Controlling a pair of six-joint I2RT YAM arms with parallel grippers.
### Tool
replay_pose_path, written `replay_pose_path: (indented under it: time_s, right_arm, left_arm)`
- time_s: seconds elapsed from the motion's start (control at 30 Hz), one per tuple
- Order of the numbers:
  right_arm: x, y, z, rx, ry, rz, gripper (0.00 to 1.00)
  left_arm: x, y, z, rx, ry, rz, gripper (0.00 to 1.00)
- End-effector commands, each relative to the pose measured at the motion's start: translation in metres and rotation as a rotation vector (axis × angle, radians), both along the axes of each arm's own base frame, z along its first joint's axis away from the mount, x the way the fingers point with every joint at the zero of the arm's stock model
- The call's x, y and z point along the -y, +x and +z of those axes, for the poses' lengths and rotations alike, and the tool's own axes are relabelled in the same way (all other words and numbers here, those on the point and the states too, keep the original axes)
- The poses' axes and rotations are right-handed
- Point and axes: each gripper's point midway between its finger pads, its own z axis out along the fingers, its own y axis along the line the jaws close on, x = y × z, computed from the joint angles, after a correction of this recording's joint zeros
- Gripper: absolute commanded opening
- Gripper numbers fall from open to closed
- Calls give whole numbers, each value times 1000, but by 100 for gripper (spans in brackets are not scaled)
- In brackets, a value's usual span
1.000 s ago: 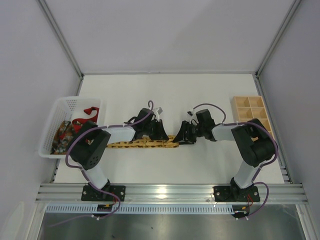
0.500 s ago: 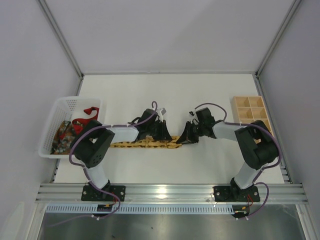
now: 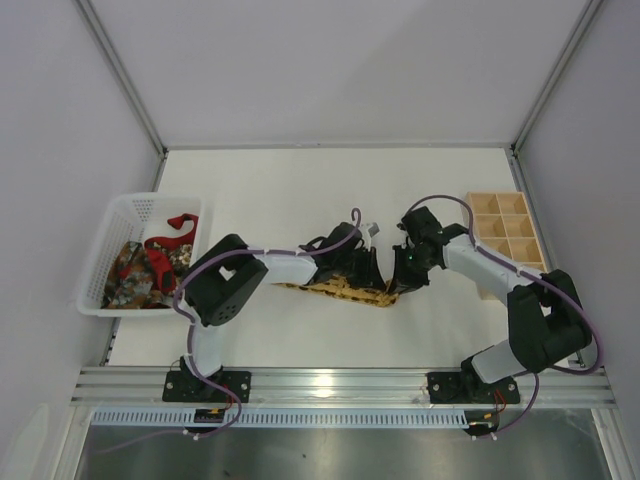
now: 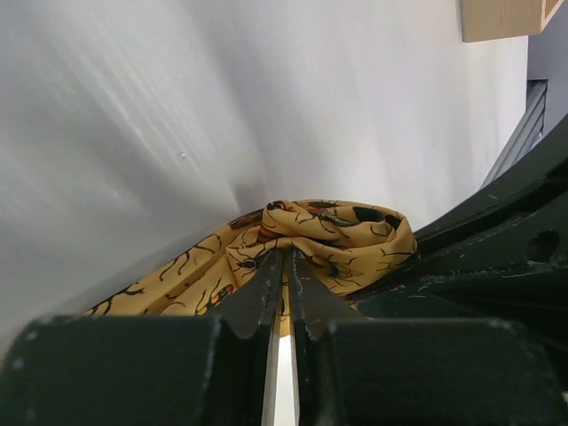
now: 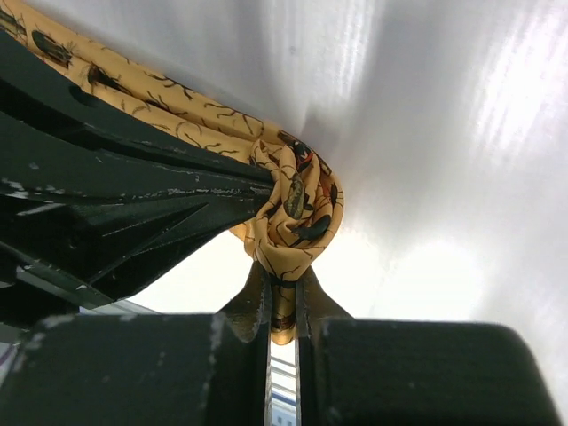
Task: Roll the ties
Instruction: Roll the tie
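The yellow-gold tie (image 3: 335,290) lies across the table's middle, its right end bunched into a fold. My left gripper (image 3: 366,276) is shut on that fold (image 4: 319,235), its jaws nearly closed on the fabric. My right gripper (image 3: 398,283) is shut on the same bunched end (image 5: 293,217) from the other side, fabric pinched between its jaws. The two grippers meet tip to tip. The plain red tie (image 3: 172,228) and the dark patterned tie (image 3: 130,272) lie in the white basket (image 3: 120,212) at the left.
A wooden compartment box (image 3: 505,235) stands at the table's right edge, close behind my right arm; its corner shows in the left wrist view (image 4: 501,18). Purple cables loop over both arms. The metal rail runs along the near edge.
Both grippers have moved right with the tie's end. The tie has been dragged right, away from the basket, and its end is bunched more. The right arm's elbow has swung out to the right.
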Motion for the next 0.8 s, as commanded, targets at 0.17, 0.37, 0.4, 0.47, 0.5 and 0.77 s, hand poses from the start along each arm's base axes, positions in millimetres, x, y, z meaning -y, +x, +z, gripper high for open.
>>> replay_pose_path:
  time_s: [0.17, 0.37, 0.4, 0.47, 0.5, 0.77]
  right_arm:
    - [-8, 10, 29, 70, -24, 94, 0]
    - [-28, 10, 25, 69, -64, 140, 0]
    - [-29, 11, 25, 70, -77, 138, 0]
    - [-36, 11, 23, 70, -74, 143, 0]
    - [-40, 12, 19, 63, -67, 140, 0]
    - [-55, 17, -5, 41, -86, 144, 0]
  left_arm:
    - [0, -13, -11, -24, 37, -11, 10]
    - [-8, -17, -12, -21, 46, 0, 9]
    - [-11, -19, -15, -27, 52, 3, 9]
    - [-15, -21, -16, -26, 55, 9, 9]
    - [-17, -21, -16, -24, 58, 12, 8]
    - [-38, -20, -18, 18, 131, 46, 10]
